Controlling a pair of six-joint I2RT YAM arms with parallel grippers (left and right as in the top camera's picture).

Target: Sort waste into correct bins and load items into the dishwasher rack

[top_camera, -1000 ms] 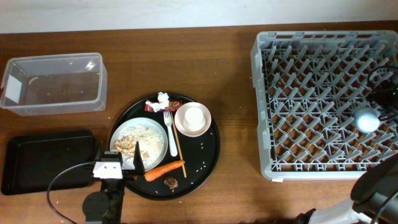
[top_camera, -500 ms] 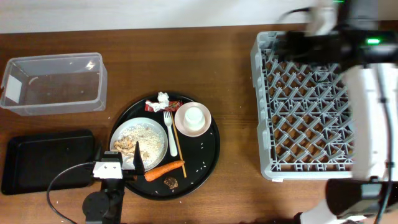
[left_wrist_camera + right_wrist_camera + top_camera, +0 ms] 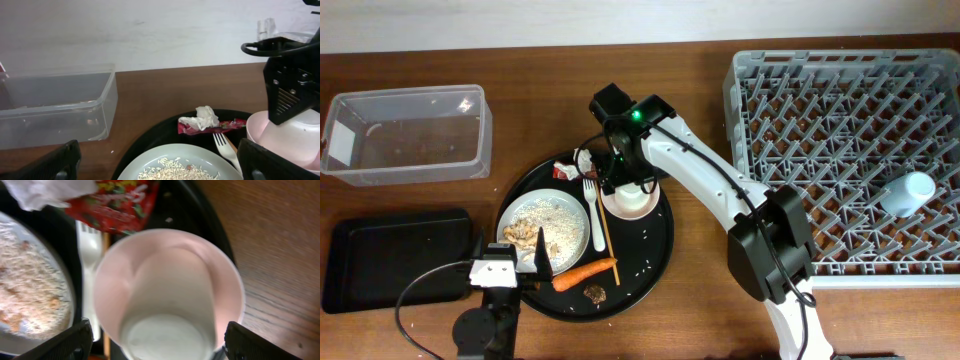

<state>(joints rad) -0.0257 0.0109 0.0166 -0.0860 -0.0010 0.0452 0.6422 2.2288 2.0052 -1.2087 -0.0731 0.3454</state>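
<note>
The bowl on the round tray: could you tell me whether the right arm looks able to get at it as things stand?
Probably yes. The right tool hangs open directly above the bowl, straddling its rim, and only the white cup standing in the bowl lies between them.

Wrapper (image 3: pixel 120 202): red, with print you can see.
Carrot (image 3: pixel 585 272): orange.
Rice (image 3: pixel 560 220): white.
Bowl (image 3: pixel 150 280): white, pinkish in your right wrist view.
Rack (image 3: pixel 820 130): grey grid.
Round tray (image 3: pixel 652 250): black.
</note>
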